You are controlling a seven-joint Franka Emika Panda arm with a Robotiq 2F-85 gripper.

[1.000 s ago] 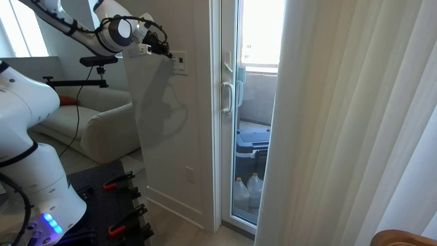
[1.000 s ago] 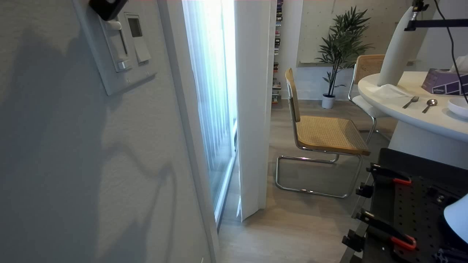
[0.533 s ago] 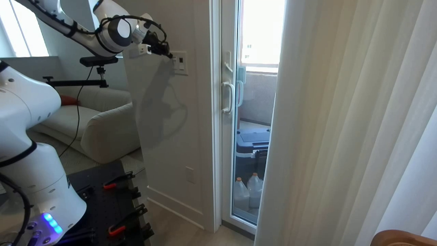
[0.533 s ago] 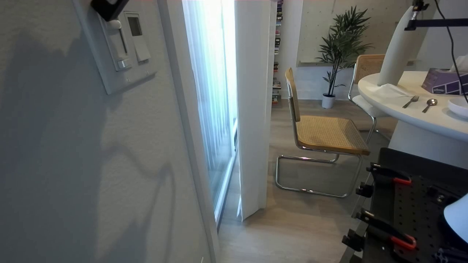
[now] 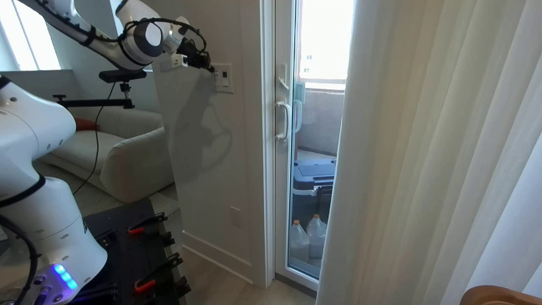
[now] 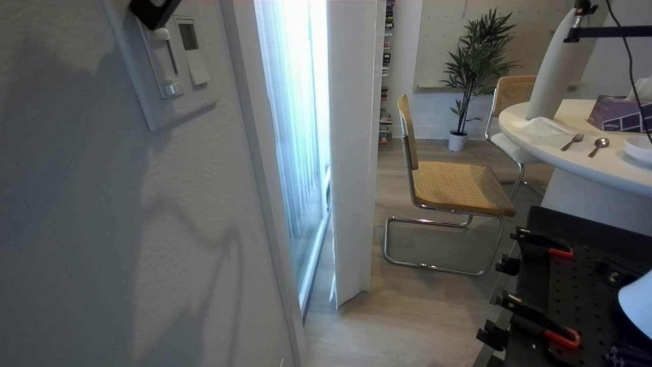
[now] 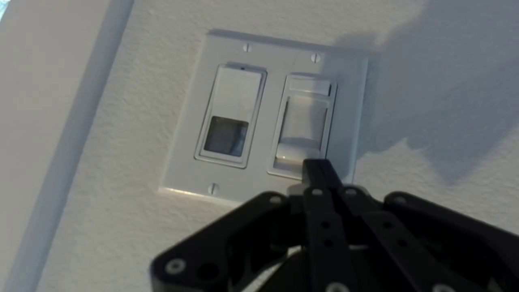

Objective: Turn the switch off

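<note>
switch (image 7: 267, 116): white, rectangular | slider (image 7: 298, 151) beside dark-windowed rocker (image 7: 233, 107) | hand (image 7: 317, 164): pressed together

Switch (image 7: 267, 117): white rectangular plate, upright, flat on the wall (image 5: 237, 169). Two controls side by side. Left: slider (image 6: 164, 62), knob (image 6: 161, 34) near its upper end, small button (image 6: 173, 89) at bottom. Right: rocker (image 6: 191, 53), dark window (image 6: 187, 36) above white paddle (image 6: 197, 69). Slider side partly shaded. On or off: can't tell.

Fork (image 6: 574, 140) beside spoon (image 6: 602, 142) on table (image 6: 573, 112)
</note>
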